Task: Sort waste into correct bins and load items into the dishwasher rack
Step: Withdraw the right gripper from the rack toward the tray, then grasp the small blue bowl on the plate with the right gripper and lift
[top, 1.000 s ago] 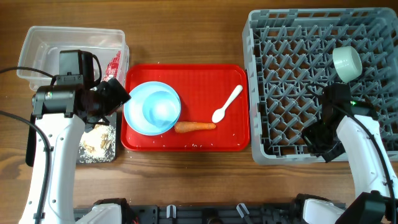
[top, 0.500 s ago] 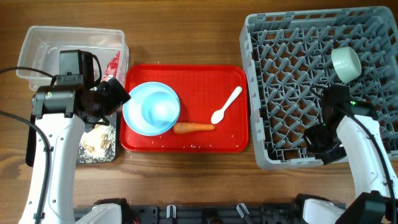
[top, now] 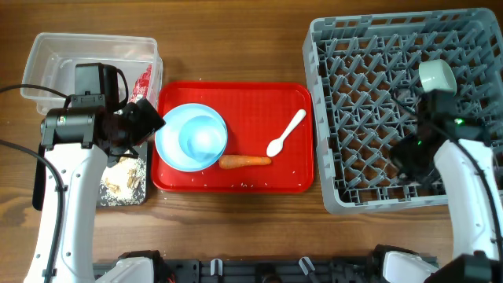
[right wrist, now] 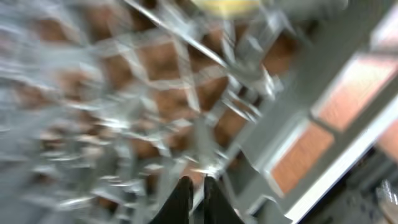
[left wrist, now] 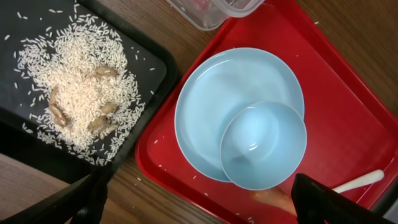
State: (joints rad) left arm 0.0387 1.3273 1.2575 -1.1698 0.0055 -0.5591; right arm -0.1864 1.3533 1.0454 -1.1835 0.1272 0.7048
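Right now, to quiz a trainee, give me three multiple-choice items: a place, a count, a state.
1. The carrot lies: A in the bowl, B on the red tray, C on the plate.
2. Light blue dishes on the red tray: A one, B two, C three.
3. The left pincer is: A open, B shut on the carrot, C shut on the plate.
Key: B, it rests on the bare red surface. B, a bowl sits on a plate. A, its fingers are spread wide and hold nothing.

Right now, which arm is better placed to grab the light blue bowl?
Left. The open left gripper hovers right beside the light blue bowl on the red tray; the right gripper is over the dishwasher rack, across the tray.
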